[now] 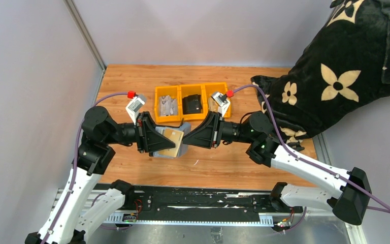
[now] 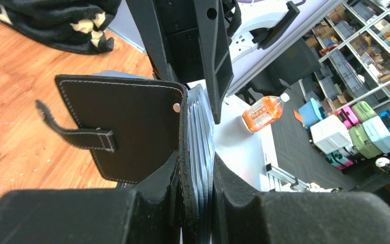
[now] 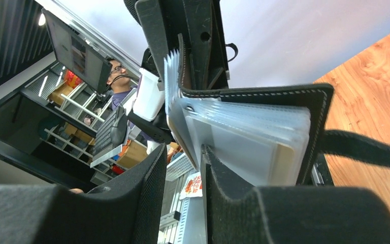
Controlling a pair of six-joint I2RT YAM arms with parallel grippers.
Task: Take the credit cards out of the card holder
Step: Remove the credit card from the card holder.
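The card holder [image 2: 127, 127] is held open over the table [image 1: 233, 168], clamped by the left gripper [image 2: 195, 170]. The right gripper [image 3: 183, 152] is set with jaws apart at the clear sleeves [image 3: 244, 129], in which a tan credit card [image 3: 287, 162] is seated.

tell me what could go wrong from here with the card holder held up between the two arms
1. Only the left claw clamps the card holder, up off the table. The right claw stands open, so the holder may slip or twist.
2. The clear sleeves fan out loosely beside the right claw. Closing there might pinch a sleeve instead of the tan card and tug the holder free.
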